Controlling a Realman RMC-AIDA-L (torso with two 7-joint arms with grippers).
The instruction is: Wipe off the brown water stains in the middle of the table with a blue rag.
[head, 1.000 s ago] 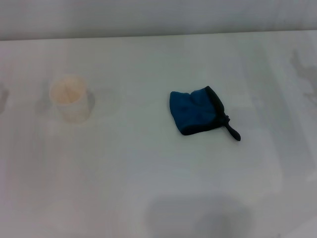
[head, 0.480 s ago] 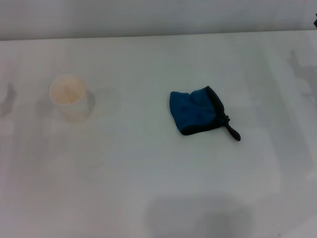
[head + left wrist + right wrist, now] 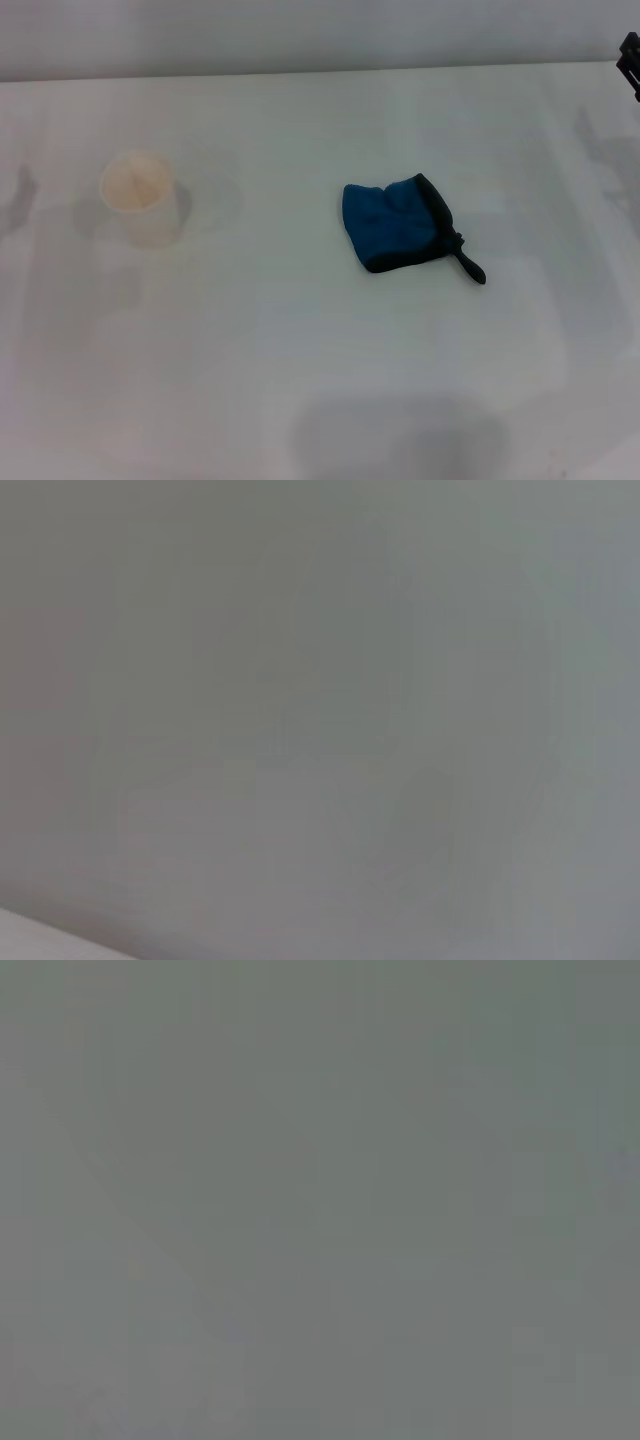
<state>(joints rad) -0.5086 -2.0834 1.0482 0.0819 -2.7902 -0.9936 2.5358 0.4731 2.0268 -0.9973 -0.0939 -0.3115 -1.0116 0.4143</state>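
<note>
Now right tool [image 3: 630, 62] at table [image 3: 300, 380] edge.

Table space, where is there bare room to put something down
The table is bare between the paper cup and the blue rag, along the near edge, and right of the rag. The right hand shows only at the far right edge.

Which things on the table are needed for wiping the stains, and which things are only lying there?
For the job:
- blue rag, crumpled near the middle of the table
- right claw, only just showing at the far right edge
- no brown stain can be made out yet

Only lying there:
- paper cup, upright on the left, apart from the rag
</note>
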